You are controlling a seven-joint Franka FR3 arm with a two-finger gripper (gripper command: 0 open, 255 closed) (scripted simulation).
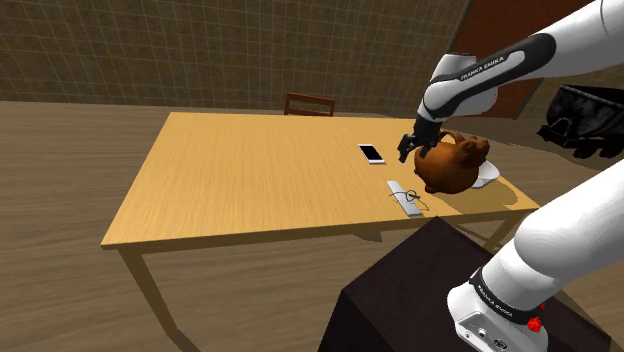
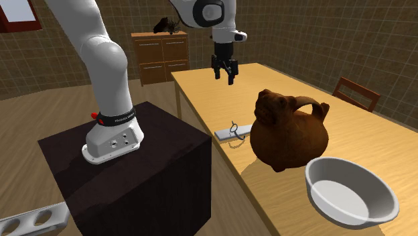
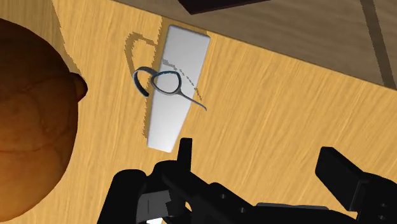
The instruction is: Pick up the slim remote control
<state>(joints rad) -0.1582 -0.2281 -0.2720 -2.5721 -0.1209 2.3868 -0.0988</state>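
Tabletop (image 1: 250,190): grey remote (image 3: 169,121); hand (image 3: 257,156) spread, prob. above.

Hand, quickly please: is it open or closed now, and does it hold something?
Hand: open, holding nothing; the pale slim remote lies on the table, apart from it.

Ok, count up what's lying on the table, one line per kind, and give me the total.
Slim remote control: 1
Pair of glasses, lying on the remote: 1
Brown jug: 1
White bowl: 1
Phone: 1
Total: 5
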